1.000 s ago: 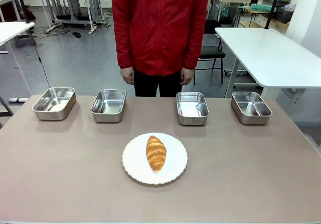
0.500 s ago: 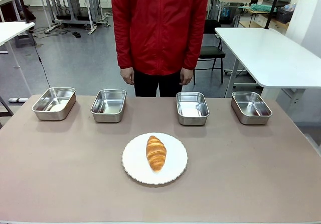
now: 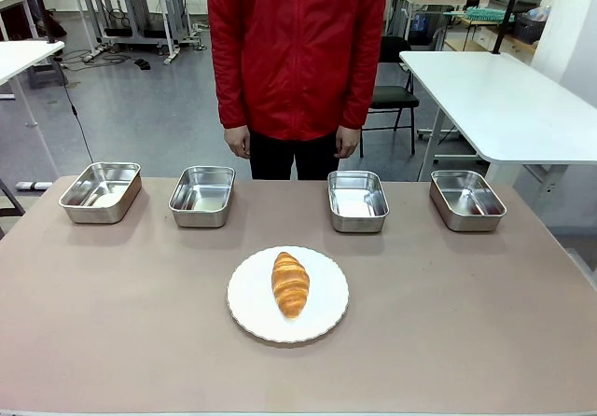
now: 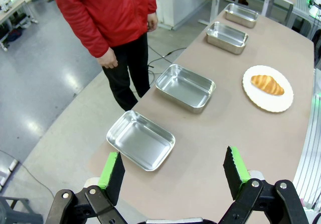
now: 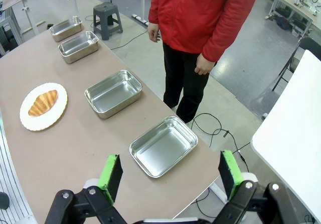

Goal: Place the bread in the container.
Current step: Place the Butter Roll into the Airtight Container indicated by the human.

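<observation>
So here's where we're at: the croissant (image 3: 290, 284) sits in the middle of the round white plate (image 3: 248, 315), lying lengthwise with one tapered end toward the person and the other toward us. The plate is on the brown table (image 3: 466, 332), roughly centred. Past it, along the far edge, four shiny steel trays sit in a row: far-left tray (image 3: 98, 214), inner-left tray (image 3: 199, 219), inner-right tray (image 3: 357, 226) and far-right tray (image 3: 464, 223). All four look bare inside, and the croissant is in none of them. We honestly can't tell which one counts as the target

The person in the red jacket (image 3: 297, 52) stands right behind the table between the two inner trays, with both hands hanging at their sides, one hand (image 3: 237, 141) and the other hand (image 3: 347, 142) clear of the table

Left gripper (image 4: 173, 156) hangs high over the left end of the table, jaws spread wide and nothing between them. Right gripper (image 5: 169, 158) does the same over the right end, wide apart and gripping nothing
</observation>
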Tool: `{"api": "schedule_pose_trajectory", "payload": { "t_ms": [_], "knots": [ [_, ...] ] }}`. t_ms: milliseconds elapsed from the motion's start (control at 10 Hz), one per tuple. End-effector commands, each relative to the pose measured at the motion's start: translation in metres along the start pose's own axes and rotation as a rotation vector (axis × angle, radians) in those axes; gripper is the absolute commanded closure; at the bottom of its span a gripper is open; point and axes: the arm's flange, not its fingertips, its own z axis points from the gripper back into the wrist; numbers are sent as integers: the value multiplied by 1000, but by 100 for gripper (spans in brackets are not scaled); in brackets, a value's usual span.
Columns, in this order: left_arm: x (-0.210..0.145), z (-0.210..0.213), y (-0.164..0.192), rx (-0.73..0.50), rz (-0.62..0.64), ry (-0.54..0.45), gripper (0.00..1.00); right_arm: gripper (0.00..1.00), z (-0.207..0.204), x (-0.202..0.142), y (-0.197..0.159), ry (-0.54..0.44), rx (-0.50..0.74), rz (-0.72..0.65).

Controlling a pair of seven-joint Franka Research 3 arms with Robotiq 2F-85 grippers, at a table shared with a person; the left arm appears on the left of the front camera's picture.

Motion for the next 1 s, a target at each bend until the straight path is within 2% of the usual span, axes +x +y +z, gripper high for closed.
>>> {"api": "schedule_pose_trajectory", "payload": {
  "t_ms": [0, 900],
  "knots": [
    [1, 3, -1, -8, -3, -7, 0, 0, 0, 1, 0, -1, 1, 2],
    [1, 3, -1, -8, -3, -7, 0, 0, 0, 1, 0, -1, 1, 2]
  ]
}}
